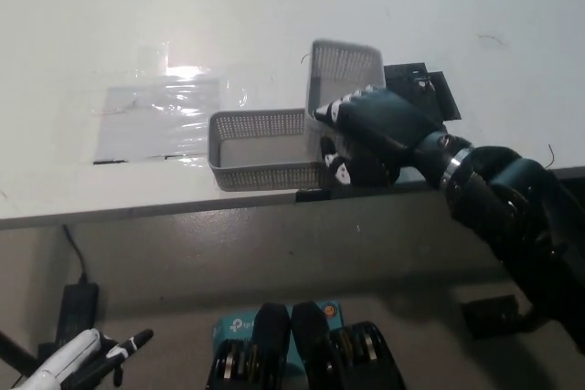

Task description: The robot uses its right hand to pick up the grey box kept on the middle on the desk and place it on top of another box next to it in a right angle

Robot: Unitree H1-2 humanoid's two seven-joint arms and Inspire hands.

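Two grey boxes (pixel 256 148) crossed — right hand (pixel 366 130) gripping the upper box (pixel 343 70).

Clear plastic sheet (pixel 164 116) on the white desk (pixel 91 15); black adapter (pixel 79 310) and blue box (pixel 233 328) below.

Grey boxes (pixel 343 75) (pixel 256 148): perforated mesh walls, matt, probably plastic. Desk (pixel 91 6): smooth, white, faintly glossy. Clear film sheet (pixel 164 111): shiny, crinkled. Right hand (pixel 370 130): black, smooth, slightly glossy shell.
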